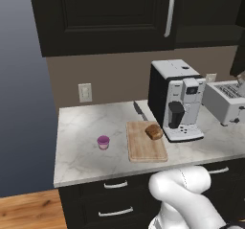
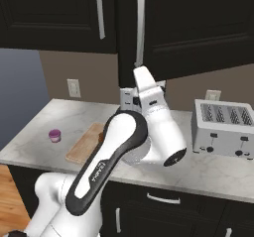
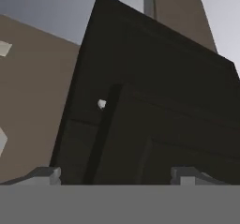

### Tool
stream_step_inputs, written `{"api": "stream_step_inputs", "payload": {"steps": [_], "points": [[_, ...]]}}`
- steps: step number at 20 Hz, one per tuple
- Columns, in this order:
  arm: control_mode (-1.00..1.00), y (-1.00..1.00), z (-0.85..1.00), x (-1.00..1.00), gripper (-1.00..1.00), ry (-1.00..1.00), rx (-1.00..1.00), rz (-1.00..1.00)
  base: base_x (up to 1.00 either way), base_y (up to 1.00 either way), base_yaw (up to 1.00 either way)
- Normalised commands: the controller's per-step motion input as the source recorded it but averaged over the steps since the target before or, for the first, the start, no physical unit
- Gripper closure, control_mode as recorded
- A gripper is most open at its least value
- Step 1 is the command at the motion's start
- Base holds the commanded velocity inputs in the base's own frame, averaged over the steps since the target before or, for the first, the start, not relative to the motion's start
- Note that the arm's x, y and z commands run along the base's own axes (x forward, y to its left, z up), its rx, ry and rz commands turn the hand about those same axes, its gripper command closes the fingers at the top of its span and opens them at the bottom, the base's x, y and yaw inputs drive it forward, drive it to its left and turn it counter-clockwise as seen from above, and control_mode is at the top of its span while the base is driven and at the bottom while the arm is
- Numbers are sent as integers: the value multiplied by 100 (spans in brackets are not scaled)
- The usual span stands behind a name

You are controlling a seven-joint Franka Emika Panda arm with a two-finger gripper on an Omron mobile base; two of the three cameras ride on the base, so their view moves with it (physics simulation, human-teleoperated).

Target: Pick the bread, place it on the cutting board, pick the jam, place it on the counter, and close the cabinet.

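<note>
The bread lies on the far right corner of the cutting board, which rests on the counter. The jam stands on the marble left of the board and shows again as the jam. My arm's wrist reaches up to the lower edge of a cabinet door, which stands out from the cabinet front beside its silver handle. In the hand view my gripper is open, its tips wide apart, with the dark door panel close ahead and nothing between them.
A white coffee machine stands just right of the board, and a toaster beyond it. A knife lies behind the board. The left cabinet door is flush. An outlet is on the wall.
</note>
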Motion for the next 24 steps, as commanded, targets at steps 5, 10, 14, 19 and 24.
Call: {"api": "stream_step_inputs", "payload": {"steps": [5, 10, 14, 19, 24], "points": [[-100, 32, 6, 43, -100, 12, -5, -29, 0, 0, 0], [-100, 34, 5, 46, -100, 9, -4, -26, 0, 0, 0], [-100, 35, 6, 49, -100, 5, -2, -19, 0, 0, 0], [-100, 25, 0, 48, -100, 3, 0, -12, 0, 0, 0], [-100, 10, 0, 42, -100, 0, 0, -6, 0, 0, 0]]}}
